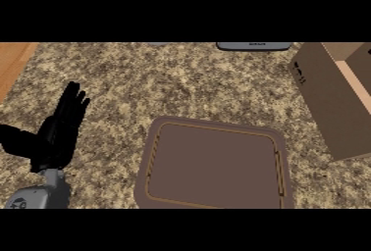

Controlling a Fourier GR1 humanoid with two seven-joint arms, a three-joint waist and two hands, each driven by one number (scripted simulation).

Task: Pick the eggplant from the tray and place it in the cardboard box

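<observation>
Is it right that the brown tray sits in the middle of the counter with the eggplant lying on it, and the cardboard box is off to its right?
Not quite. The head view shows the tray bare, with no eggplant on it. The rest holds: the cardboard box stands to its right.

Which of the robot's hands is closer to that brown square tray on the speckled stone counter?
The left. Its black left hand rests open, fingers up, just left of the brown square tray, apart from it. The right hand shows nowhere in the head view, so its distance cannot be judged.
</observation>
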